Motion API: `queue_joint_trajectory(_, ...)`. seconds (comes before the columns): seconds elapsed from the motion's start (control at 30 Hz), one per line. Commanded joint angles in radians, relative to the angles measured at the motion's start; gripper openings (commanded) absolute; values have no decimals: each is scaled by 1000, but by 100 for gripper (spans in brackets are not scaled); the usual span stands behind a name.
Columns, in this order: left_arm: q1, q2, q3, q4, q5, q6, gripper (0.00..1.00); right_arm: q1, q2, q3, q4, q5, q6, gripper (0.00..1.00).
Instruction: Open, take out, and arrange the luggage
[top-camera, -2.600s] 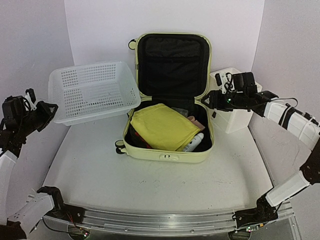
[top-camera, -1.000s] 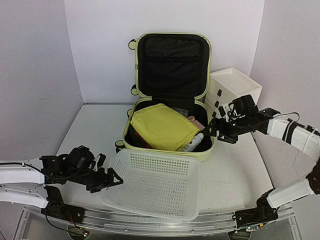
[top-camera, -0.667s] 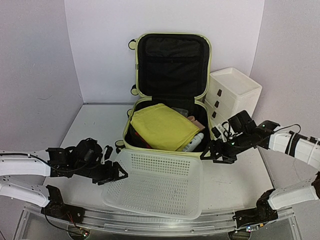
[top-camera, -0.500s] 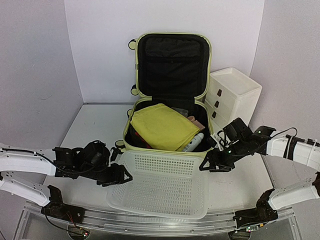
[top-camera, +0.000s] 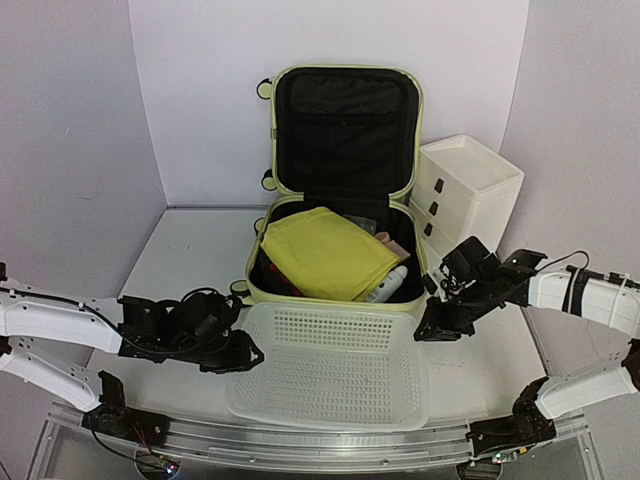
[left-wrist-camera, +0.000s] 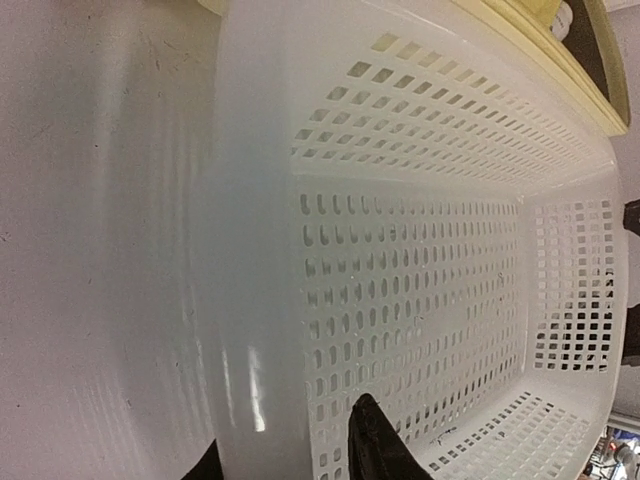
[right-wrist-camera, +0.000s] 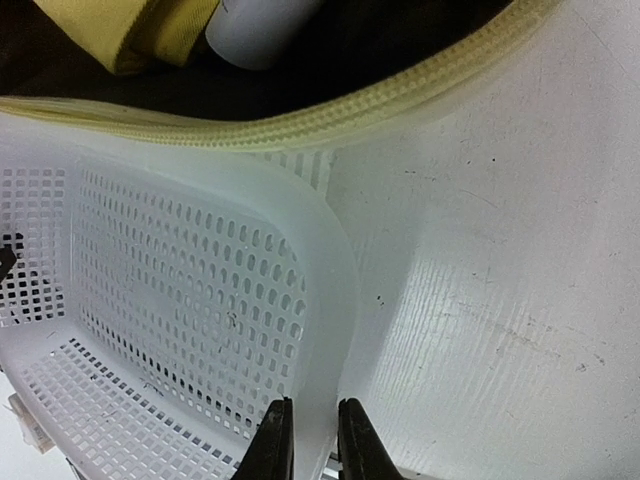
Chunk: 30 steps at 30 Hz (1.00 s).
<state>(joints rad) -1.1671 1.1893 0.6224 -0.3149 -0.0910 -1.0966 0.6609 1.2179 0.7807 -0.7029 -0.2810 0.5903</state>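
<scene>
We see the large pale yellow-green hard-shell suitcase (top-camera: 345, 130) at the back middle of the white table (top-camera: 190, 250), open, its black-lined lid standing upright; in the lower shell lie a folded yellow cloth (top-camera: 325, 250) and a white plastic bottle (top-camera: 388, 285). A white three-drawer box (top-camera: 470, 190) stands just right of it. A white plastic mesh basket (top-camera: 330, 311) sits right way up directly in front of the suitcase, its far rim touching the shell. The right gripper (top-camera: 430, 328) is at the basket's right rim, its two fingers (right-wrist-camera: 275, 445) pinched together on the rim wall. The left gripper (top-camera: 238, 355) straddles the left rim; one finger (left-wrist-camera: 372, 445) shows inside the basket, the other is barely in view, so we cannot tell whether they clamp.
</scene>
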Motion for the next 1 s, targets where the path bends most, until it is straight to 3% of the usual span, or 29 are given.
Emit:
queue_joint_trajectory(0.0, -4, 8, 51, 55, -82, 1, 22, 2, 32, 71, 24, 128, -41, 6)
queue_joint_trajectory(0.17, -4, 59, 78, 54, -128, 18, 1, 3, 82, 110, 26, 193, -61, 0)
queue_joint_trajectory(0.4, -3, 128, 117, 53, -205, 41, 0, 1, 139, 157, 31, 280, -85, 0)
queue_joint_trajectory(0.63, -3, 183, 144, 59, -197, 52, 1, 0, 199, 211, 34, 329, -109, 0)
queue_joint_trajectory(0.7, -3, 182, 155, 56, -168, 82, 22, 0, 196, 216, 35, 322, -113, 17)
queue_joint_trajectory(0.77, -3, 171, 165, 33, -150, 88, 54, 0, 176, 208, 35, 323, -117, 33)
queue_joint_trajectory(0.83, -3, 153, 172, -17, -149, 83, 79, 0, 152, 195, 32, 333, -117, 40)
queue_joint_trajectory(0.9, -3, 133, 189, -87, -170, 92, 91, 0, 134, 189, 29, 335, -118, 43)
queue_joint_trajectory(0.97, -3, 106, 213, -170, -206, 114, 96, 0, 119, 191, 18, 338, -119, 45)
